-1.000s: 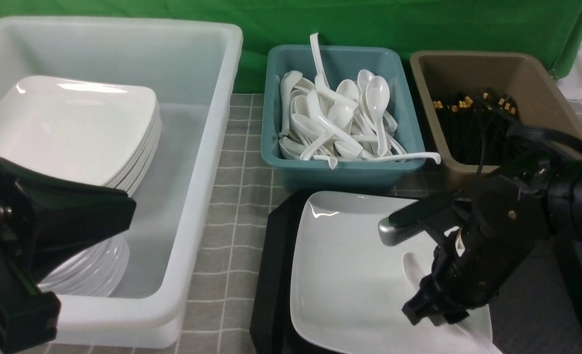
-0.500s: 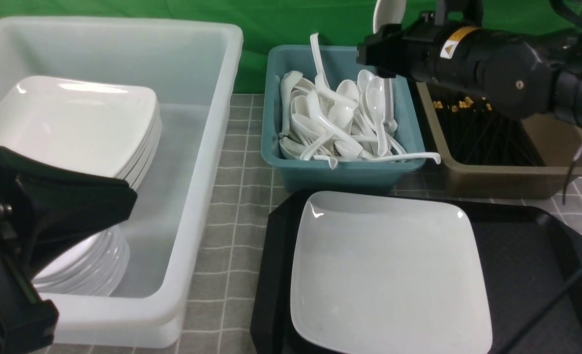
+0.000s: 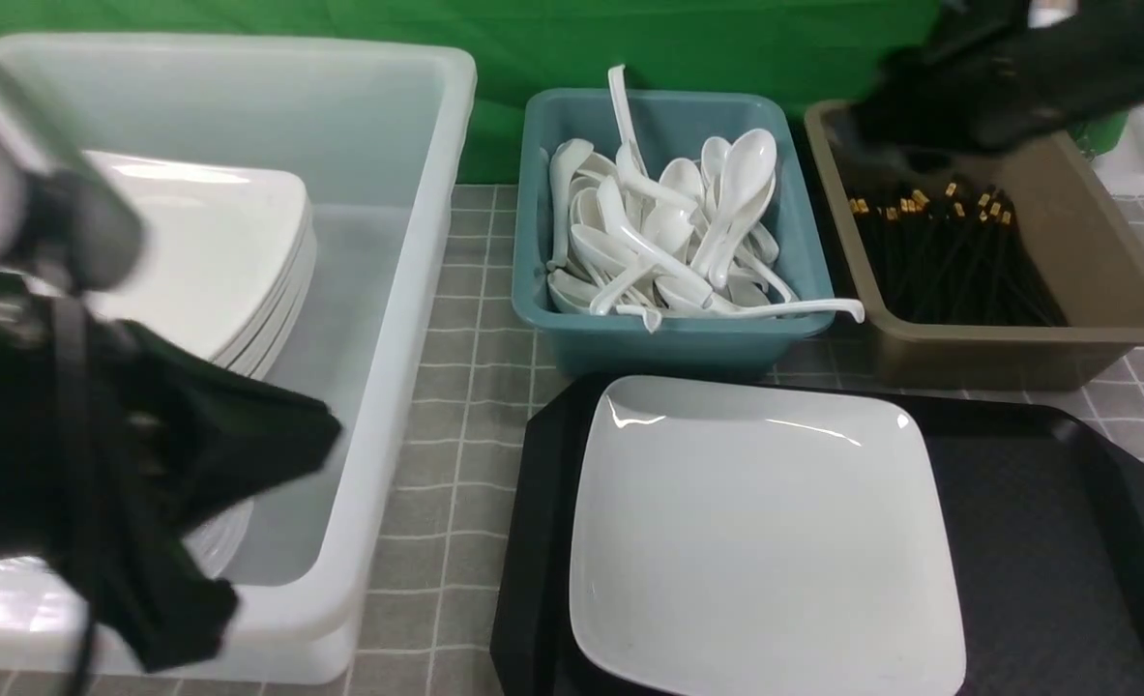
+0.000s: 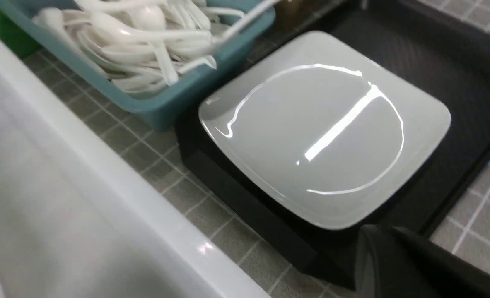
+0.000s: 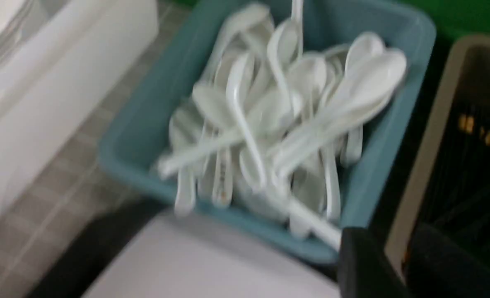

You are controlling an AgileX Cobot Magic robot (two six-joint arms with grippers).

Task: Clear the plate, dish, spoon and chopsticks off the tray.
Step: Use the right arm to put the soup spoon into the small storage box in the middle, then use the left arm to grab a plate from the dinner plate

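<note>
L hand (image 3: 243, 435) is nearest, at the left and blurred, seen in front of the white tub (image 3: 378, 319); jaws closed tight. Plate (image 3: 765, 541) lies flat on the left part of the tray (image 3: 1045, 522), on the desk (image 3: 465, 406). Behind the tray is a teal tub (image 3: 668, 333) w/ a spoon heap (image 3: 630, 261), one spoon (image 3: 741, 193) on top. Beside it on the right, a brown tub (image 3: 1016, 338) holds chopsticks (image 3: 958, 261). Plate stack (image 3: 214, 251) sits in the white tub. R hand (image 3: 881, 116) is a blur above the brown tub's far-left corner; can't tell its width or grip.
</note>
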